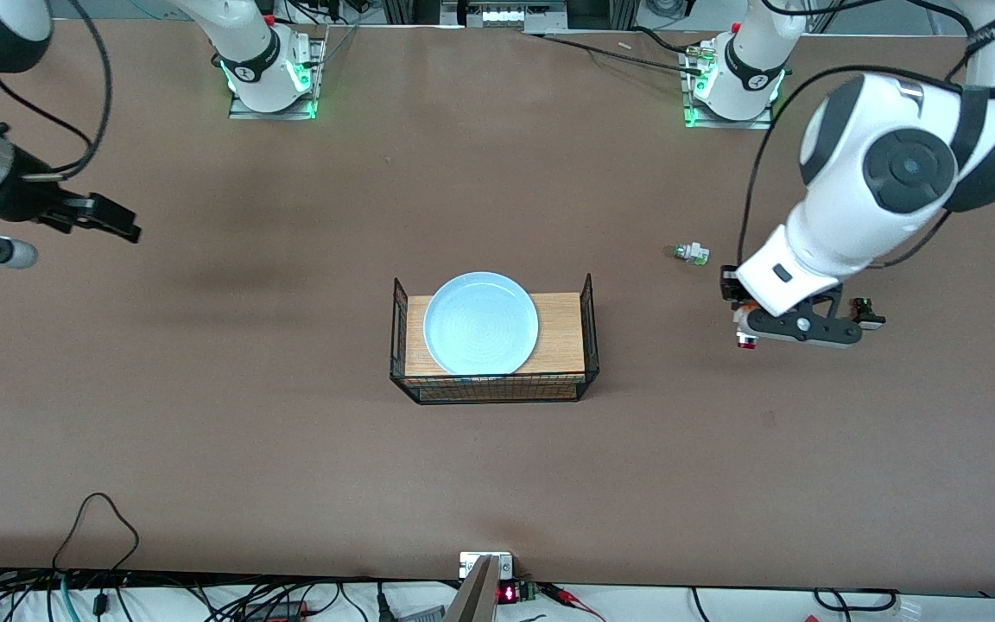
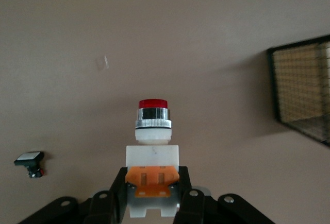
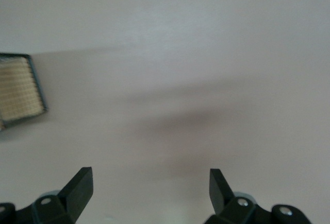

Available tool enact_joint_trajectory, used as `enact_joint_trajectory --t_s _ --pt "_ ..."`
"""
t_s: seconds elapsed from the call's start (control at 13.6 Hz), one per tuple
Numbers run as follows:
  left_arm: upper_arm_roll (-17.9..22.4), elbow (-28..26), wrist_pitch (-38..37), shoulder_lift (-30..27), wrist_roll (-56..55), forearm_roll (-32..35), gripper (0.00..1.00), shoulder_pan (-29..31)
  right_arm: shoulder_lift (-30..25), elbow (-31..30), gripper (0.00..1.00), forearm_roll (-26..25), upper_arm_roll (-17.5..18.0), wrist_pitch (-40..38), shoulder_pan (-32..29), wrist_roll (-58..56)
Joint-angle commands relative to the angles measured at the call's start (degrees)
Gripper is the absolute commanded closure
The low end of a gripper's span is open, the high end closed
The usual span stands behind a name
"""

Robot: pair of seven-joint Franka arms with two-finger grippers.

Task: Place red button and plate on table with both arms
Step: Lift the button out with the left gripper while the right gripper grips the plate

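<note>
My left gripper (image 1: 746,321) (image 2: 153,184) is shut on the red button (image 1: 746,337) (image 2: 153,131), its fingers clamping the orange block while the red cap points away from the wrist. It holds the button over the brown table (image 1: 290,449) toward the left arm's end. The light blue plate (image 1: 480,322) rests on the wood top of the black wire basket stand (image 1: 562,341) mid-table. My right gripper (image 1: 113,221) (image 3: 150,183) hangs open over bare table toward the right arm's end, nothing between its fingers.
A white-and-green small part (image 1: 691,253) lies on the table between the stand and the left arm's base. A black-and-white small part (image 2: 30,161) (image 1: 865,309) lies beside the left gripper. A corner of the basket stand (image 2: 304,92) (image 3: 18,90) shows in both wrist views.
</note>
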Motion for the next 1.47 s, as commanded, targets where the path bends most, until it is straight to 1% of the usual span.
enact_joint_trajectory --t_s 0.0,0.07,0.15,0.29,0.37,0.59,0.73,0.88,1.03,1.1,1.18,1.25,1.4 --pt "-0.67 -7.28 3.82 -1.54 6.68 -0.97 0.82 4.89 2.99 3.76 0.00 3.35 -0.13 -0.42 5.50 15.04" --pt "-0.41 -9.30 5.66 -1.19 8.88 -0.88 0.82 5.87 4.48 5.25 0.00 4.32 -0.13 -0.42 8.05 19.53" --pt "0.72 -11.06 7.34 -1.01 10.90 -0.70 0.82 6.49 6.41 6.83 0.00 5.55 -0.13 -0.34 10.51 23.49" --pt "4.76 -14.58 14.44 0.83 17.04 -0.61 0.82 7.11 10.19 10.08 0.00 8.27 -0.13 1.41 14.38 31.74" --pt "5.47 -17.12 18.30 1.27 19.43 -0.61 0.82 7.54 11.77 11.06 0.00 8.72 -0.13 3.42 16.14 36.31" --pt "6.36 -23.89 27.80 3.64 20.50 -0.61 0.82 8.86 16.61 11.42 0.00 8.72 -0.13 12.47 21.94 49.50" --pt "8.11 -26.80 33.43 5.76 20.94 -0.53 0.81 9.13 19.59 11.42 0.00 8.72 -0.13 16.61 25.02 58.20" --pt "8.20 -28.83 35.64 6.55 21.38 -0.53 0.81 9.48 22.06 11.42 0.00 8.46 -0.13 18.73 26.96 63.41" --pt "8.12 -31.63 40.37 8.13 21.73 -0.53 0.80 10.10 24.26 11.42 0.00 8.63 -0.13 19.00 27.14 65.27" --pt "8.12 -32.78 41.79 8.13 21.73 -0.53 0.66 10.10 25.66 11.42 0.00 8.37 -0.13 19.87 27.49 66.41" --pt "8.12 -32.79 41.72 8.05 21.82 -0.53 0.30 10.10 26.72 11.42 0.00 8.02 -0.22 21.10 28.10 67.46" --pt "8.12 -32.53 41.37 7.52 21.65 -0.53 0.00 10.10 27.51 11.42 0.00 8.02 -0.22 22.24 28.11 67.65" --pt "8.12 -31.04 37.61 5.42 21.30 -0.61 0.00 10.10 29.45 11.42 0.00 8.11 -0.22 24.44 28.11 67.82"
